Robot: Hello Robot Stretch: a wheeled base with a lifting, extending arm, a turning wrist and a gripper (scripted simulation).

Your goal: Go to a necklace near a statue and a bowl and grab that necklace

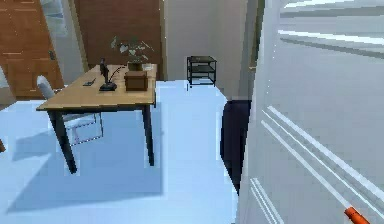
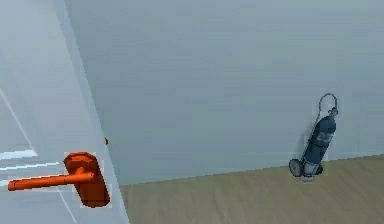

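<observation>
Forward view: approach step; next, drive past door [image 1: 320,110] to tabletop [image 1: 92,96] bearing small objects [image 1: 106,80]; hand state: cannot tell.

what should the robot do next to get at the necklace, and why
Probably drive ahead, bearing toward the forward view's left, to the wooden table: it carries a dark statue-like figure, a plant and a brown box, a likely spot. The white door stands close on that view's right, so keep clear of it.
</observation>
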